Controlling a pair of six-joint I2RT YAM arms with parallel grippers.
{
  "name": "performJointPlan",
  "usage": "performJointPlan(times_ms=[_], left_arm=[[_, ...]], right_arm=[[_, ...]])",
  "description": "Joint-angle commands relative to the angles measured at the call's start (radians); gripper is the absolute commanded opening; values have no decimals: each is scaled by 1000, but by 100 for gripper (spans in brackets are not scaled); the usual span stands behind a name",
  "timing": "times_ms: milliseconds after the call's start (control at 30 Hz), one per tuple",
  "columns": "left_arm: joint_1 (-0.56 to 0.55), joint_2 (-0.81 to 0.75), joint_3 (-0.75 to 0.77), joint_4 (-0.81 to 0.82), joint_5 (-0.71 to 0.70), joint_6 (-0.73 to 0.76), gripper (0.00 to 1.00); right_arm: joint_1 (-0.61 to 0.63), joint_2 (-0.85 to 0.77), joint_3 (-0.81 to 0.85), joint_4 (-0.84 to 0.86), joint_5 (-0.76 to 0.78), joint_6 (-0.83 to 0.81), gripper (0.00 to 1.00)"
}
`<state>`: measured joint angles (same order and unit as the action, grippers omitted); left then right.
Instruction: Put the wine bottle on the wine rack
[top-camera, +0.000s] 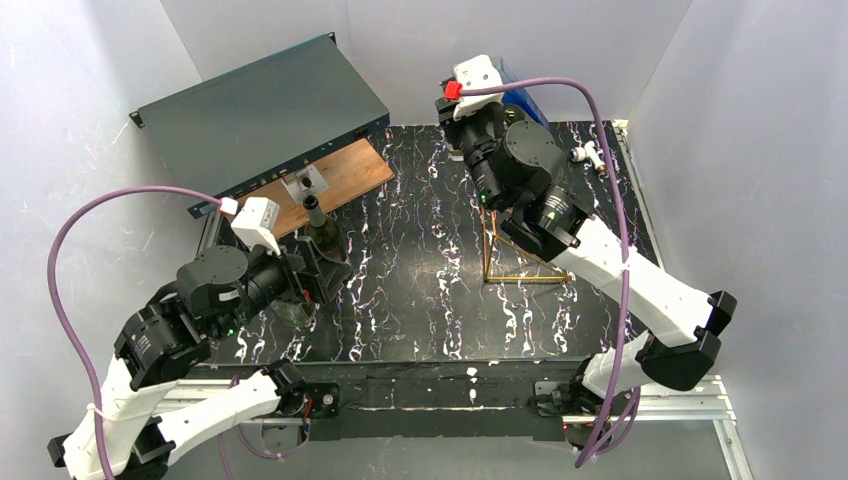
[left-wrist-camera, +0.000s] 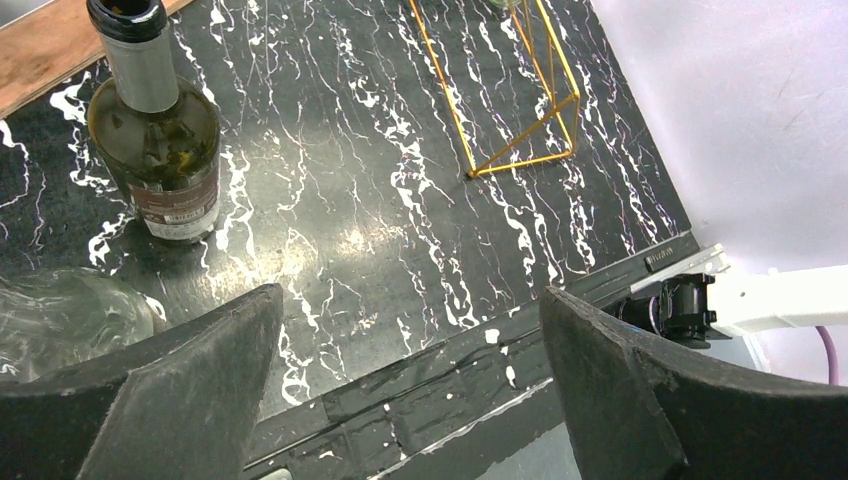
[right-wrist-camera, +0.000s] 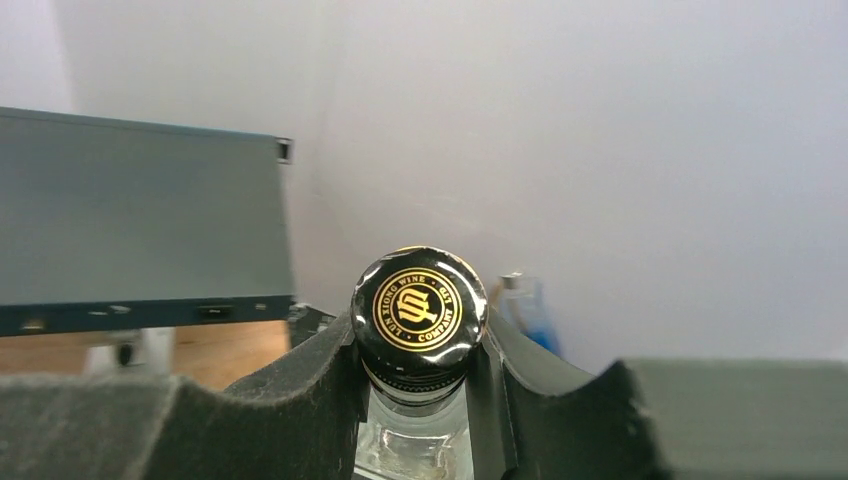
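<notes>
At the far left corner of the black marbled worktop (top-camera: 420, 300) we see a dark grey metal box (top-camera: 265, 120), with a wooden board (top-camera: 345, 175) lying under its near side. Just off the board an open wine bottle (left-wrist-camera: 160, 150) of dark glass stands upright, uncorked, with a label low on its body. The left gripper (left-wrist-camera: 410, 300) hangs just beside it toward the near left corner. Its fingers (left-wrist-camera: 200, 380) are spread wide with nothing between them. A clear glass object (left-wrist-camera: 60, 315) lies near the left finger; we cannot tell what it is.

In the right half of the worktop the wine rack (left-wrist-camera: 520, 162), a thin gold wire frame, stands on the marble with no bottle on it, partly under the right arm. Toward the far right corner the right gripper (right-wrist-camera: 420, 345) is clamped on the neck of a capped wine bottle (right-wrist-camera: 420, 305), just under its black cap with a gold emblem. A blue object (right-wrist-camera: 525, 305) stands behind it by the far edge.
</notes>
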<state>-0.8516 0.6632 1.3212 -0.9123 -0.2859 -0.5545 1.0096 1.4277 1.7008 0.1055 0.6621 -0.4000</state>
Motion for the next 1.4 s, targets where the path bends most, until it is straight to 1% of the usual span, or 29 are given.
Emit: performJointPlan(times_ms=[0, 133, 267, 567, 1067, 1200, 1367], left_arm=[[6, 23, 1, 10, 13, -2, 99], [6, 28, -2, 12, 20, -6, 99], [6, 29, -7, 18, 27, -9, 99], [6, 45, -4, 19, 55, -8, 99], [6, 66, 7, 18, 67, 17, 99], [6, 68, 7, 16, 67, 21, 99], [6, 71, 6, 17, 70, 24, 99]], right_arm=[[-13, -30, 93, 246, 133, -219, 1], [-31, -14, 105, 263, 198, -296, 1], [-74, 4, 84, 265, 235, -311, 1], [-230, 79, 31, 214, 274, -300, 1], [-328, 148, -134, 269, 351, -283, 1], [-358, 157, -170, 277, 347, -265, 1], [-404, 157, -228, 285, 304, -210, 1]])
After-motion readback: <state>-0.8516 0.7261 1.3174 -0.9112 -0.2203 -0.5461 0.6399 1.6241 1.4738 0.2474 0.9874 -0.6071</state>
